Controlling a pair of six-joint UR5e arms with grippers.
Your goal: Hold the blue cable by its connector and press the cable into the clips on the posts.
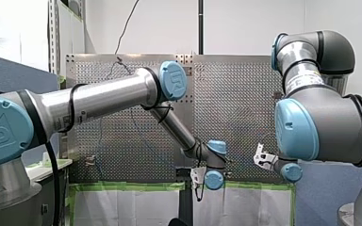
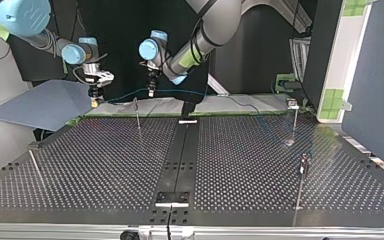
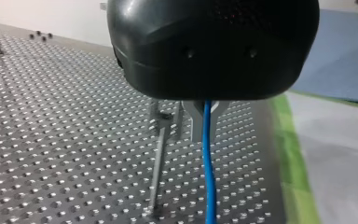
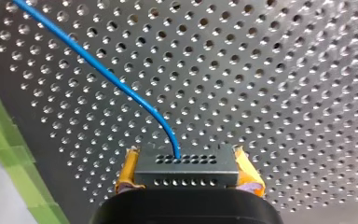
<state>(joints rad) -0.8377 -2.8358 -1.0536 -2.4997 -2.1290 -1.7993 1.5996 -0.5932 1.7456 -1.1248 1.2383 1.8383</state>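
As right hand (image 4: 186, 161) clamps, connector (image 4: 186, 173) looks boxy.

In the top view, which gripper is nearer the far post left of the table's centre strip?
Left. My left gripper, shut on the cable, hangs just beside the post; my right gripper, holding the connector, is further toward the view's left.

The perforated metal table (image 2: 95, 165), split by a black strip (image 2: 181, 150) and edged with green tape (image 3: 292, 158) nearest the arms, carries thin upright rods: a left post (image 2: 138, 119) and, at the top view's right, a far post (image 2: 294, 125) and a near post (image 2: 301, 172).
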